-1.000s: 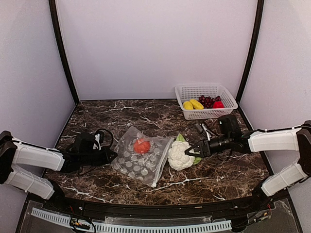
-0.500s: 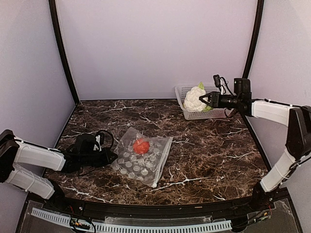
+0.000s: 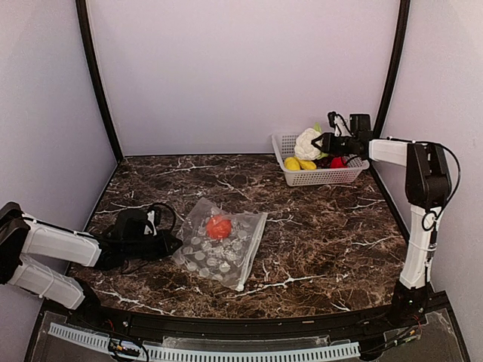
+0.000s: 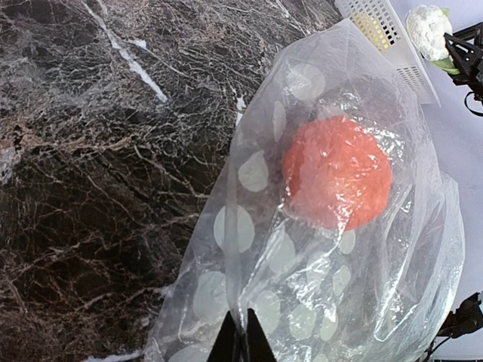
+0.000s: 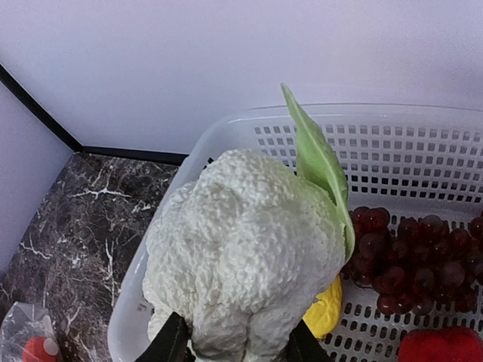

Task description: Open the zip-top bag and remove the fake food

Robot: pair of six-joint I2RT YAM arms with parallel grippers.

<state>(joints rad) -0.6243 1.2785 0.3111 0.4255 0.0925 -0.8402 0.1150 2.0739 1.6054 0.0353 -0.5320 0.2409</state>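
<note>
The zip-top bag [image 3: 220,243] lies flat on the marble table, clear with pale dots, and a red-orange piece of fake food [image 3: 219,226] rests inside it. My left gripper [image 3: 175,245] is shut on the bag's near-left edge; in the left wrist view its tips [image 4: 241,341] pinch a fold of the bag [image 4: 332,256] below the red piece [image 4: 337,172]. My right gripper [image 3: 320,143] is shut on the white-green cauliflower [image 3: 306,143], holding it over the white basket [image 3: 321,178]. The right wrist view shows the cauliflower [image 5: 241,256] between my fingertips [image 5: 235,348].
The basket [image 5: 423,151] stands at the back right against the wall and holds dark grapes [image 5: 411,256], yellow pieces [image 5: 324,309] and a red piece [image 5: 445,348]. Dark frame posts [image 3: 98,83] rise at both back corners.
My right gripper lifted the cauliflower from the table beside the bag and carried it back and right, to above the basket. The left gripper and the bag have stayed put.
</note>
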